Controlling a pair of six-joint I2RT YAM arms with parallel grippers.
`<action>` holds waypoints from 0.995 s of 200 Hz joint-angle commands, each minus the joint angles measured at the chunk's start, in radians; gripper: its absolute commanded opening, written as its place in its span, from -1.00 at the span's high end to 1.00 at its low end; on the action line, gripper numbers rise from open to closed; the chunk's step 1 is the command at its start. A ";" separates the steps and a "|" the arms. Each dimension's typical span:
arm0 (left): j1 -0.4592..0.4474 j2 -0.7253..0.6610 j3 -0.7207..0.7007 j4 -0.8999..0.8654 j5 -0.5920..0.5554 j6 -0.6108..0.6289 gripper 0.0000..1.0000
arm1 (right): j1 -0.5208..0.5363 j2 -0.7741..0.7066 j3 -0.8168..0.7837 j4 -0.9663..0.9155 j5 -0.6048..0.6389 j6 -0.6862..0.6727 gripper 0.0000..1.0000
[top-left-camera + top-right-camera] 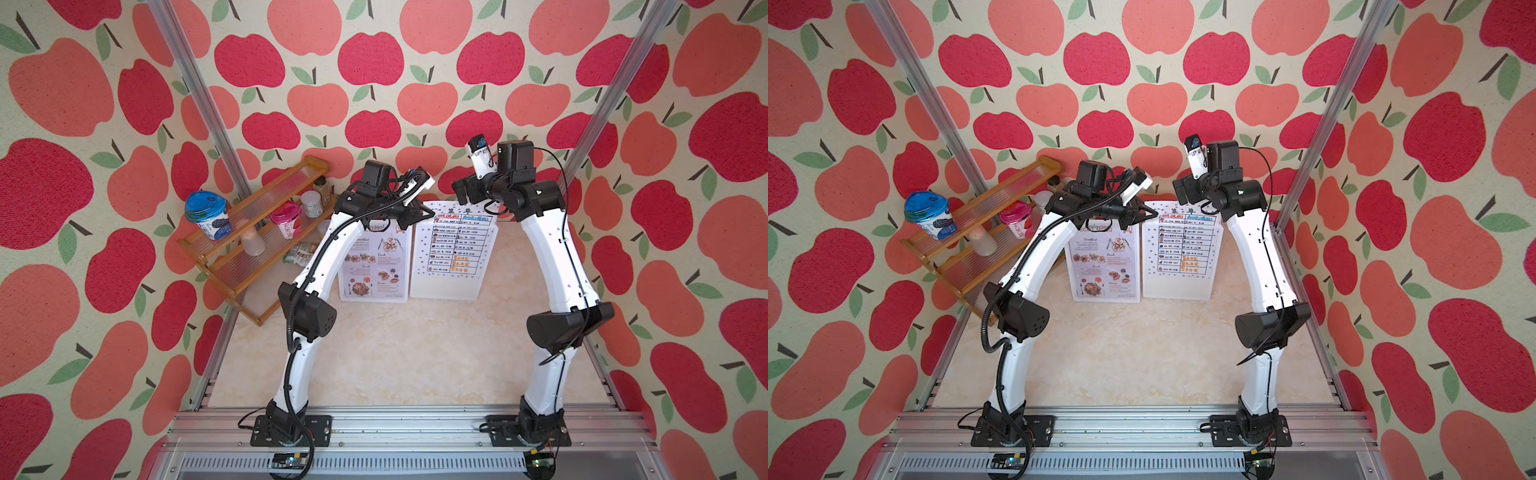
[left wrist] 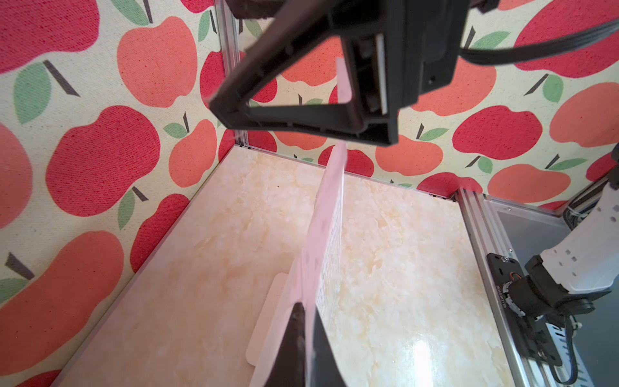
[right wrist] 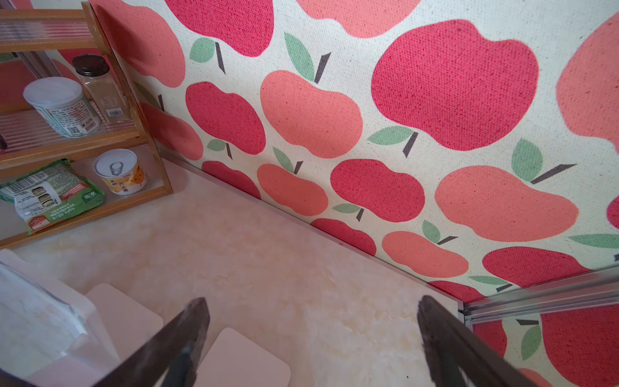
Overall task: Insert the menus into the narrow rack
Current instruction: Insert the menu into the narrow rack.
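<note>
Broadly, the pale marbled surface carries the white narrow rack, which stands upright toward the back wall. Both menus stand in it side by side. The photo menu is on the left arm's side and the table menu is just beside it. The table menu's top edge rides above the rack's white panel, so I judge it not fully seated.

The left hand is clamped on the upper edge of a thin sheet. From the dots along that sheet, and from where the fingertips sit in both top views, it looks like the table menu, held near its upper corner. The right hand hangs over the rack near the back wall, jaws wide, holding nothing.

These sheets look light, glossy and bendy, so they would likely bow or slip if pushed from one corner. A pinch at the middle of the top edge should drive a sheet down straight.
</note>
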 commanded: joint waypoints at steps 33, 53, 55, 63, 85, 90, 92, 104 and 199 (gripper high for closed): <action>0.004 0.017 0.007 -0.019 0.031 -0.007 0.98 | 0.004 -0.058 -0.067 0.037 -0.005 0.024 -0.99; 0.005 0.020 0.004 -0.023 0.033 -0.006 0.98 | 0.004 -0.065 -0.073 0.047 0.004 0.025 -0.98; 0.003 0.021 0.004 -0.022 0.034 -0.006 0.98 | 0.004 -0.066 -0.075 0.049 0.005 0.024 -0.98; 0.003 0.023 0.003 -0.025 0.034 -0.005 0.98 | 0.003 -0.070 -0.076 0.055 0.009 0.025 -0.98; 0.005 0.028 -0.001 -0.033 0.032 -0.006 0.98 | 0.003 -0.075 -0.065 0.058 0.013 0.021 -0.99; 0.006 0.028 -0.004 -0.033 0.034 -0.007 0.98 | 0.002 -0.078 -0.066 0.058 0.015 0.020 -0.98; 0.006 0.028 -0.005 -0.032 0.035 -0.006 0.98 | 0.002 -0.078 -0.065 0.057 0.015 0.019 -0.98; 0.005 0.024 -0.018 -0.027 0.037 -0.010 0.98 | 0.003 -0.082 -0.068 0.054 0.014 0.021 -0.98; 0.017 0.017 -0.058 -0.009 0.031 -0.013 0.85 | 0.004 -0.124 -0.157 0.072 0.010 0.030 -0.99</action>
